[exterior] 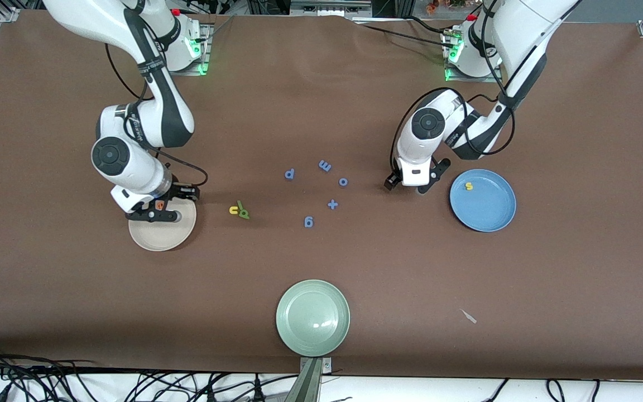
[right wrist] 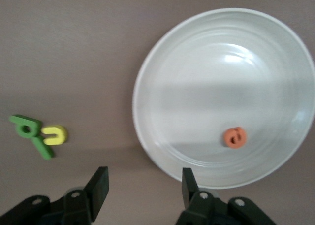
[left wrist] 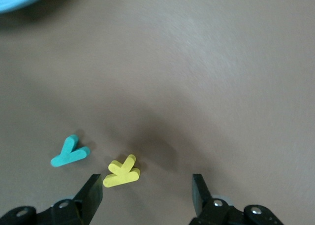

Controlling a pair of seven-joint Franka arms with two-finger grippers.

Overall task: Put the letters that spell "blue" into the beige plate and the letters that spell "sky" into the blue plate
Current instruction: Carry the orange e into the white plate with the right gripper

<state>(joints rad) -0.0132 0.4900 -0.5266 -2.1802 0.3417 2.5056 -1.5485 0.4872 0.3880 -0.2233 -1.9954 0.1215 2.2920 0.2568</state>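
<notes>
My right gripper (right wrist: 143, 185) hangs open and empty over the rim of the beige plate (exterior: 159, 237), which also takes up the right part of the right wrist view (right wrist: 221, 77). The orange e (right wrist: 235, 137) lies in that plate. The yellow u (exterior: 233, 210), green b (exterior: 244, 214) and thin green l (exterior: 239, 205) lie bunched together on the cloth beside it. My left gripper (left wrist: 146, 190) is open low over the cloth next to the blue plate (exterior: 489, 215). The yellow k (left wrist: 122, 172) lies just ahead of one fingertip (left wrist: 93, 190), with the teal y (left wrist: 69, 152) beside it. The yellow s (exterior: 469, 186) lies in the blue plate.
All-blue letters p (exterior: 289, 174), m (exterior: 325, 166), o (exterior: 343, 182), g (exterior: 308, 221) and a plus sign (exterior: 332, 204) are scattered mid-table. A pale green plate (exterior: 313, 317) sits near the table's front edge. A small pale scrap (exterior: 468, 316) lies toward the left arm's end.
</notes>
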